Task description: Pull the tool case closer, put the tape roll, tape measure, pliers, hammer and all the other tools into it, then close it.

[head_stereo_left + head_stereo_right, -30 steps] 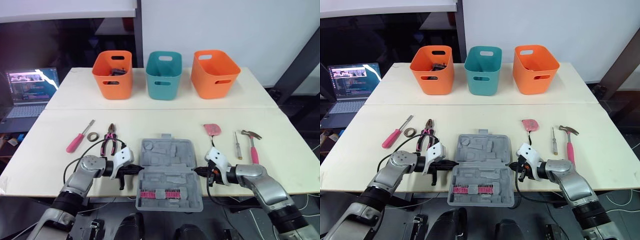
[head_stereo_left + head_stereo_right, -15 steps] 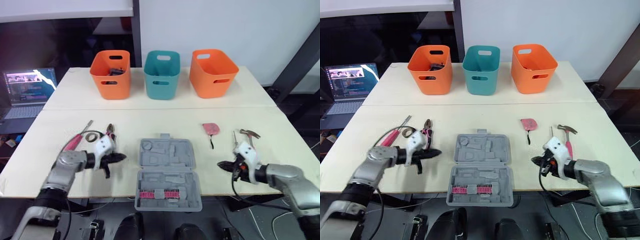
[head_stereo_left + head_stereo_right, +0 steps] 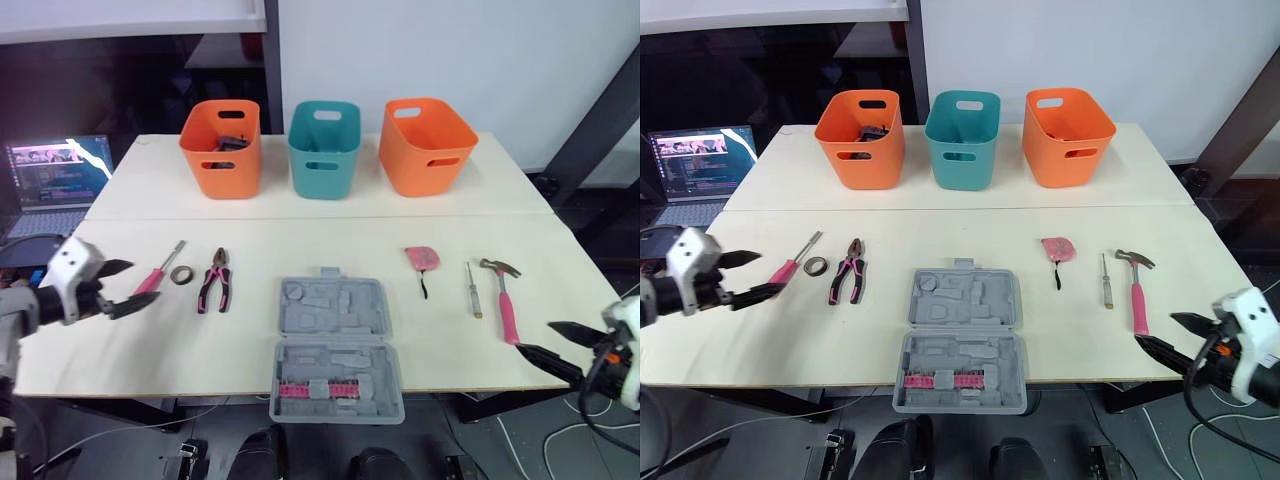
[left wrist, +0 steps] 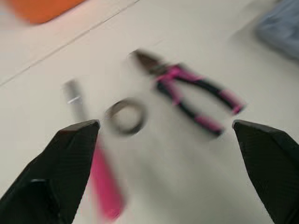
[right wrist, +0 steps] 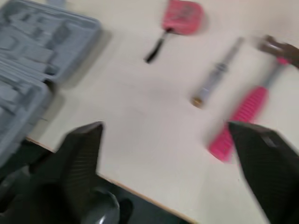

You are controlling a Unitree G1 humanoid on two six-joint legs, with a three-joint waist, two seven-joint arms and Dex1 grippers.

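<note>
The grey tool case (image 3: 335, 345) lies open at the middle of the bench's (image 3: 300, 225) near edge, a pink strip in its near half. The left jaws hang spread and empty over the near left corner, just short of the pink-handled screwdriver (image 3: 155, 275). The right jaws hang spread and empty off the near right corner, close to the hammer's (image 3: 505, 300) pink handle. Left of the case lie the pliers (image 3: 215, 285) and the tape roll (image 3: 181, 274). To its right lie the pink tape measure (image 3: 424, 259) and a slim screwdriver (image 3: 473, 288). Along the far edge stand an orange basket (image 3: 222, 148), a teal basket (image 3: 325, 148) and a second orange basket (image 3: 428, 145).
</note>
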